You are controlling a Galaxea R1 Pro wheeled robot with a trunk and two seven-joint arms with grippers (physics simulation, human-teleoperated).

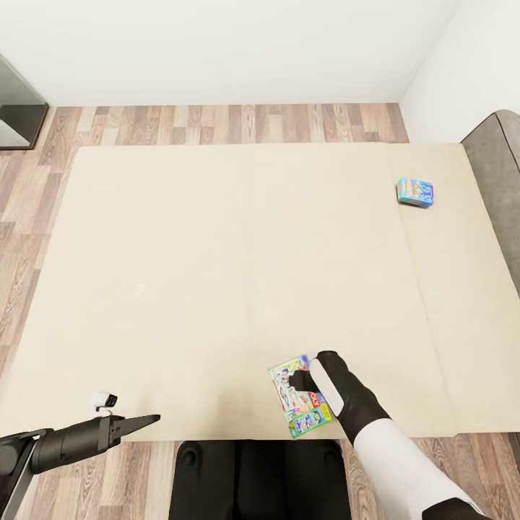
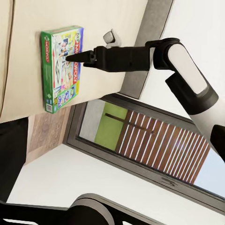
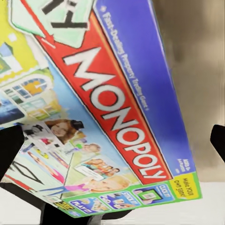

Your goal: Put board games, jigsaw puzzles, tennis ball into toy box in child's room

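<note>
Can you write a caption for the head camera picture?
Right gripper over the Monopoly board game near the bed edge; blue game far off.

Two board games lie on one beige bed (image 1: 180,289): a Monopoly box (image 1: 297,396) at the lower centre of the frame, and a smaller blue box (image 1: 414,192) at the upper right. Two robot arms are visible.

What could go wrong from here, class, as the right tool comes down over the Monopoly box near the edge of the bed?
1. The Monopoly box lies flat on the bed; the right tool may find no edge to pinch and might press it into the mattress.
2. The box sits close to the bed's near edge, so a nudge could slide it off.
3. The smaller blue box lies far across the bed, likely needing a long reach.
</note>
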